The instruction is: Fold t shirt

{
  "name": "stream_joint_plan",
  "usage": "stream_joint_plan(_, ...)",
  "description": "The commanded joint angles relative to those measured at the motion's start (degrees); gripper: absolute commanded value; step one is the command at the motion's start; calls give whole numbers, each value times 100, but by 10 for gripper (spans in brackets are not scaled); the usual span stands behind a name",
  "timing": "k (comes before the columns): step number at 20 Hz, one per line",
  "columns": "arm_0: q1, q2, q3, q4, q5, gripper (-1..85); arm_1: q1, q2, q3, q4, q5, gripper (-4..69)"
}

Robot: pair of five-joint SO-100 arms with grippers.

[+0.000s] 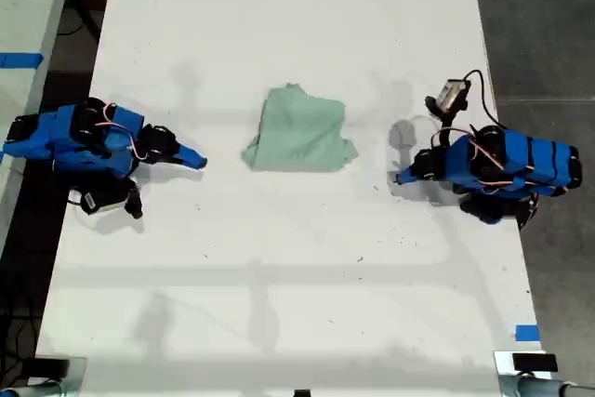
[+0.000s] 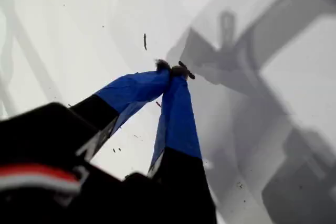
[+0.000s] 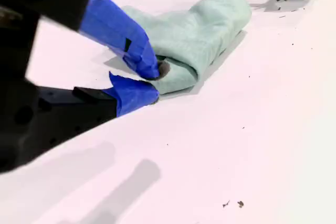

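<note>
The t shirt (image 1: 302, 132) is a pale mint-green bundle, folded into a rough rectangle on the middle of the white table (image 1: 279, 276). My second gripper (image 1: 200, 163) lies low on the table at the exterior view's left, a short way from the t shirt. In the second wrist view its blue tips (image 3: 153, 83) stand a thin gap apart with nothing between them, and the t shirt (image 3: 205, 35) lies just beyond. My first gripper (image 1: 400, 177) rests at the exterior view's right, also clear of the cloth. Its tips (image 2: 173, 69) meet over bare table.
A blue tape mark (image 1: 526, 332) sits near the table's front corner at the exterior view's right. Another table with blue tape (image 1: 19, 59) stands at the exterior view's left. Dark floor (image 1: 548, 25) borders the table at the exterior view's right.
</note>
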Motion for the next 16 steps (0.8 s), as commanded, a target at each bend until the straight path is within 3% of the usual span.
stream_joint_plan(1,-70,26,-35,9,44,51,35,26,97,-97,0,2)
stream_joint_plan(9,-141,26,105,-123,-97,0,299,26,114,-97,70,15)
stream_joint_plan(11,105,26,308,-158,-1389,0,281,26,114,-79,325,15)
stream_joint_plan(12,220,44,299,-193,-1635,1,246,26,114,-79,343,15)
stream_joint_plan(13,114,44,264,-132,-1529,20,308,18,114,-79,246,15)
stream_joint_plan(16,-281,44,237,-211,114,99,527,18,308,-352,-62,25)
